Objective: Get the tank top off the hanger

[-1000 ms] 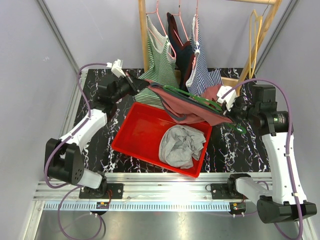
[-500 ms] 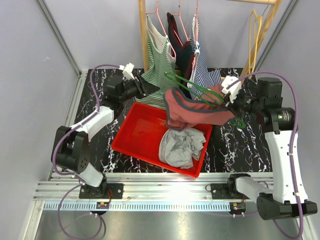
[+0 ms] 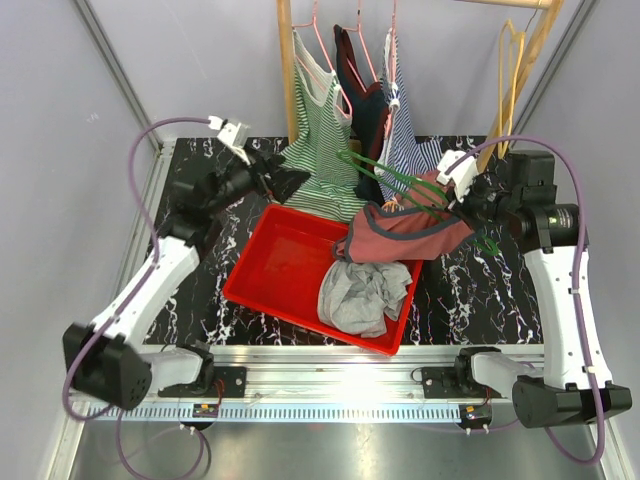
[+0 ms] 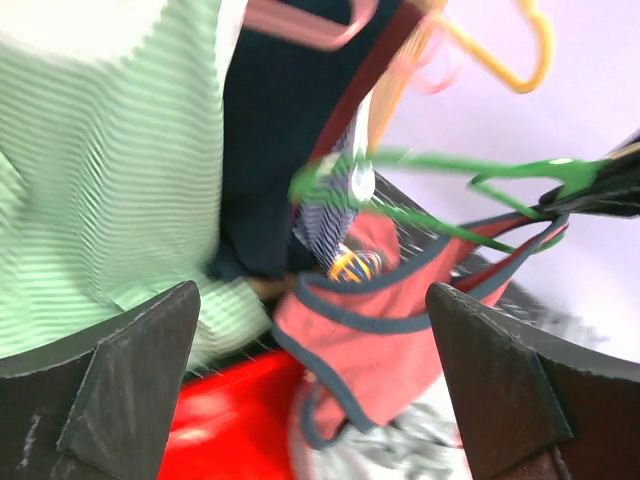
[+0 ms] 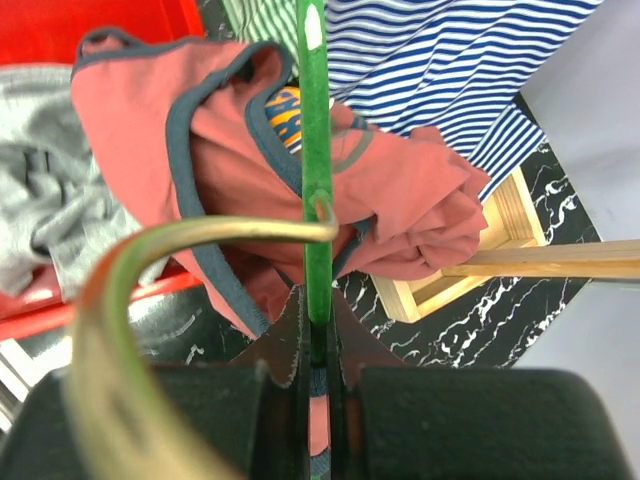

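We see the salmon tank top (image 3: 405, 228), trimmed dark blue, bunched and drooping from the green hanger (image 3: 385, 172) right of centre, over the red bin's (image 3: 290, 262) far corner. Our right gripper (image 5: 316, 340) is pinched tight on the hanger; our left gripper (image 3: 285, 180) gapes wide, empty. The top's orange print is too blurred to read.

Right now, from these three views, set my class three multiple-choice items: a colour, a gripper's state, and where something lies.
1. The hanger clamped in the right gripper is: A pink, B green, C yellow.
2. The left gripper is: A open and empty, B shut on the hanger, C shut on nothing.
3. The grey garment lies: A in the red bin, B on the hanger, C in the left gripper.
Key: 1 B, a green bar runs between the shut fingers; 2 A, its fingers stand wide apart; 3 A, it sits crumpled inside the bin's walls.
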Tool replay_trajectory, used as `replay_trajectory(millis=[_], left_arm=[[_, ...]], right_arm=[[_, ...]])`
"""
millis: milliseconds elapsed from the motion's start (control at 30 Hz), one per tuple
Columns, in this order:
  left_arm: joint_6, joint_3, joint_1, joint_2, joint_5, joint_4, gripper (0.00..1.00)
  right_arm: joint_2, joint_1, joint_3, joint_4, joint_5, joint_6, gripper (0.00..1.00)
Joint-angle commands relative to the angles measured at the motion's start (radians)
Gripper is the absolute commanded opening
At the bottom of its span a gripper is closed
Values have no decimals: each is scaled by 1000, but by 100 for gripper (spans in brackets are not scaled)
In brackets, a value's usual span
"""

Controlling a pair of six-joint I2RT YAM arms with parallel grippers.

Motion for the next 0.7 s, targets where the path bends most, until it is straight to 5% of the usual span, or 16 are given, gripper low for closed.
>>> replay_trajectory(millis=[0,233,667], left_arm=[[294,-71,1,-123,-61,-6,99],[526,-176,-15,-260,14,22,99],[983,-62,-226,-235,86,-364,99]], right_arm=[[7,-4,0,-43,-29,-131,0],[25,-4,-64,-137,-110,-291,0],[33,7,-109,-272,-230,-599,0]])
